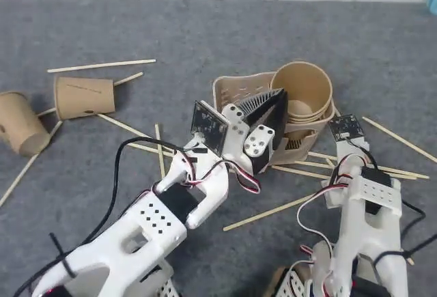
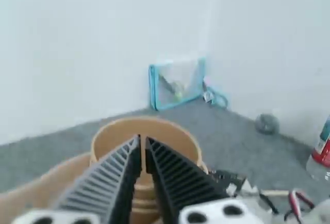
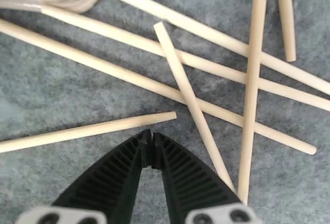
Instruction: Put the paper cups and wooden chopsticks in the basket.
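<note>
High view: left gripper (image 1: 278, 95) pressed together, empty, over the basket (image 1: 229, 89) holding stacked cups (image 1: 304, 92); loose cups (image 1: 83, 97) lie well apart on the desk (image 1: 205, 31). Right gripper (image 3: 151, 135) closed, empty, above chopsticks (image 3: 191, 100). Judgement: cups light, crushable, so pinch the rim wall gently; chopsticks stiff, thin, likely to roll, so grasp mid-length.

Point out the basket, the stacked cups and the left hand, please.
basket (image 1: 231, 89), high view, its left wall.
stacked cups (image 1: 302, 84), high view, top cup's inner wall.
left hand (image 2: 143, 140), left wrist view, between its fingertips.
</note>
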Available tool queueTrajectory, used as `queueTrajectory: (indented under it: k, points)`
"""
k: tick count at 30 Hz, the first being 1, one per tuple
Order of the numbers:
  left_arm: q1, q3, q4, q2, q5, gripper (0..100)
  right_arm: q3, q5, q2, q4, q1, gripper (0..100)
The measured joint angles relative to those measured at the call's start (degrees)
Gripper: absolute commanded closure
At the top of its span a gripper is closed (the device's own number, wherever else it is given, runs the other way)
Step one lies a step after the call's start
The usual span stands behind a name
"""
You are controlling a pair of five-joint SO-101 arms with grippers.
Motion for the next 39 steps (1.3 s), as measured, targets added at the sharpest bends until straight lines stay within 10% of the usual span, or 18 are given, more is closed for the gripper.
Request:
queueTrajectory:
  k: [25,39]
  points:
    - [0.9,-7.7,8.8,9.1,-0.4,99,0.0,0.0,0.0,0.0,0.0,99.1]
    - [-5.2,-12.1,30.7,-21.3,-0.3,99,0.0,0.0,0.0,0.0,0.0,99.1]
